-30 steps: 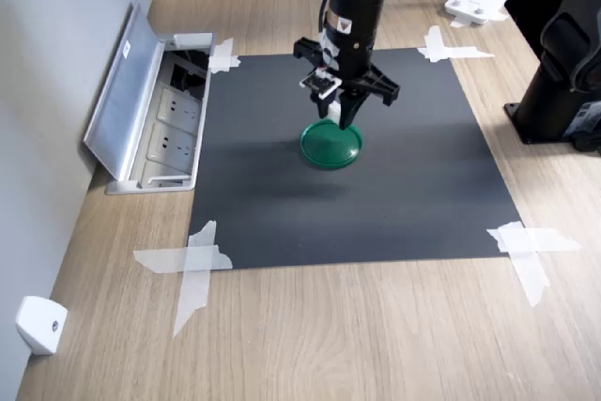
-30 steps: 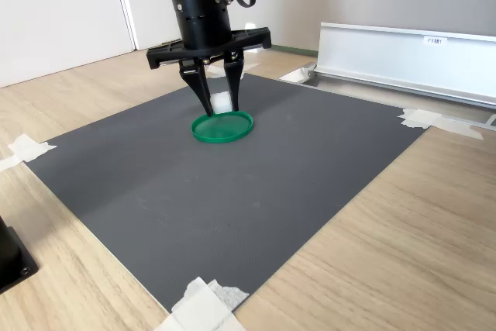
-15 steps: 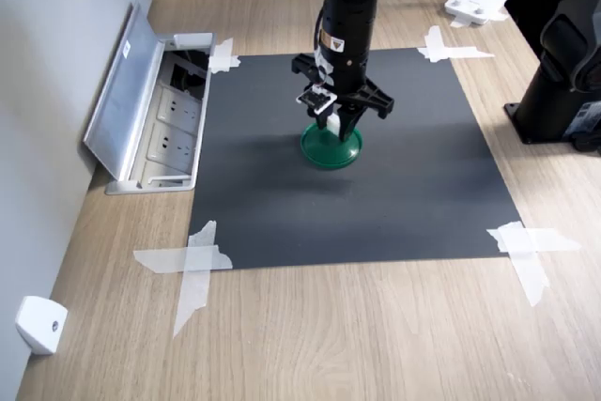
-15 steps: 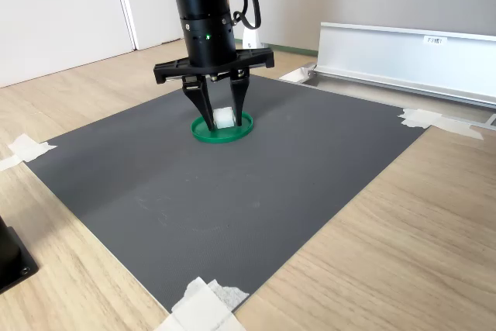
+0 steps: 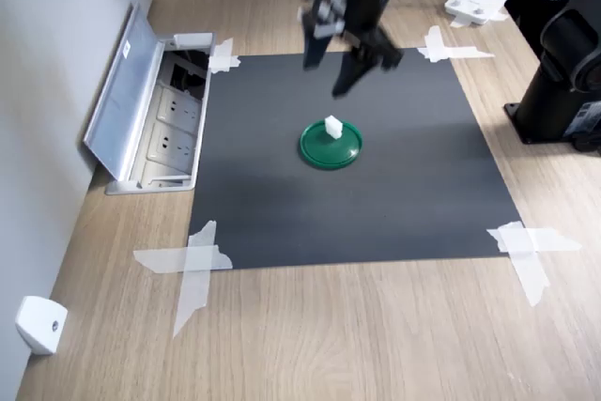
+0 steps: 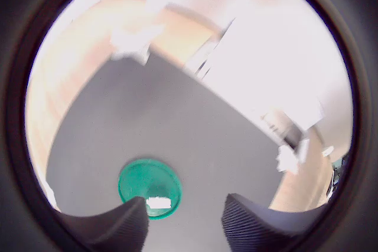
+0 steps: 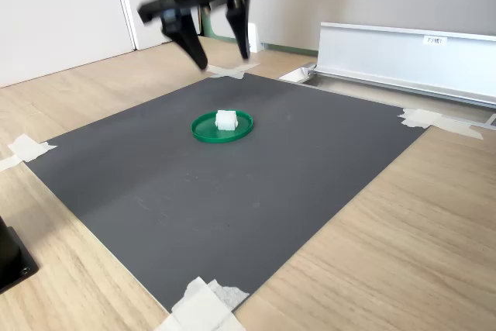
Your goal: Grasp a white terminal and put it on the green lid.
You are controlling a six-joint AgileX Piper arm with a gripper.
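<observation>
Since the frame half a second earlier we had let go and climbed: our gripper hung high above the mat, blurred by motion, its jaws spread wide with nothing between them. Half a second before, those same fingers were down at the disc with the block between them.

We found the white terminal straight below and slightly behind our gripper, sitting on the green lid, near the centre rather than at the rim in the second exterior view. In the wrist view the terminal showed just beyond one fingertip, inside the lid. It looked upright; we could not make out a long axis at this size.

We judged the placing done, so any coming move would only be a retreat upward, clear of the block.
</observation>
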